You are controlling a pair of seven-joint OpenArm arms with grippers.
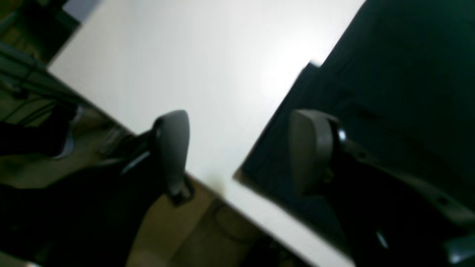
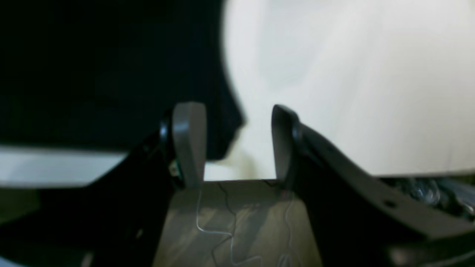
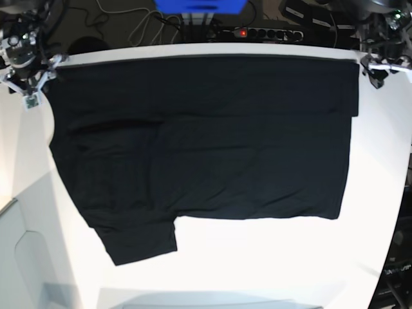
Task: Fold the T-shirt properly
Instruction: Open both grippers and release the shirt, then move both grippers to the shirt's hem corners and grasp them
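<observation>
The black T-shirt [image 3: 206,141] lies spread flat on the white table [image 3: 257,257], one sleeve toward the front left; no print shows. My left gripper [image 3: 376,67] is open and empty at the shirt's far right corner. In the left wrist view the gripper [image 1: 241,152] straddles the shirt's edge [image 1: 389,92], with one finger [image 1: 310,148] over the cloth. My right gripper [image 3: 29,80] is open and empty at the far left corner. In the right wrist view the gripper [image 2: 237,148] is beside the dark cloth [image 2: 111,74], near the table edge.
A power strip [image 3: 267,32], cables and a blue box [image 3: 199,5] lie behind the table's far edge. Bare white table [image 1: 185,55] runs beside the shirt on both sides and in front. The floor [image 2: 230,222] shows past the edge under the right gripper.
</observation>
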